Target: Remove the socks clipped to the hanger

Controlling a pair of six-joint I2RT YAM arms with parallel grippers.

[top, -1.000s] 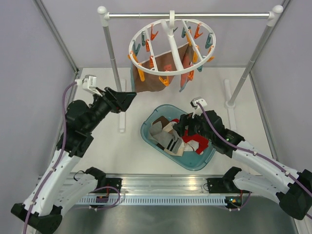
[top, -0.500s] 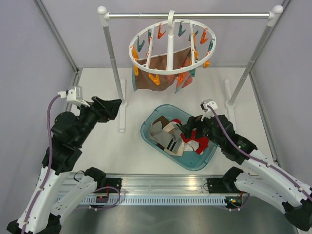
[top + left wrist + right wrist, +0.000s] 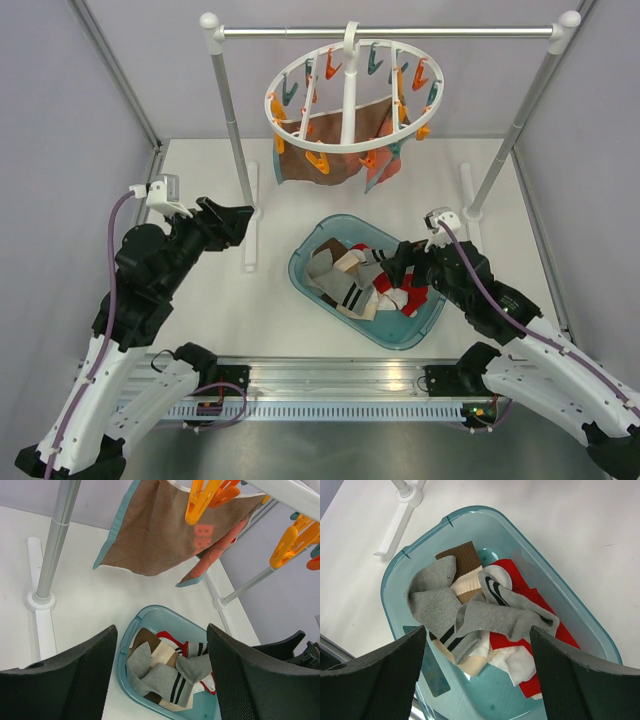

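Soft fabric socks (image 3: pixel 470 615) fill the teal plastic basin (image 3: pixel 395 575).
Near it, left claw (image 3: pixel 161 630) and right claw (image 3: pixel 477 630) gape empty; we rise straight.

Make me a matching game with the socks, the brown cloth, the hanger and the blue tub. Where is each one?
1 socks
2 brown cloth
3 hanger
4 tub

a on the table
b hooked on the rail
c in the tub
d clipped to the hanger

Pairs: 1-c, 2-d, 3-b, 4-a
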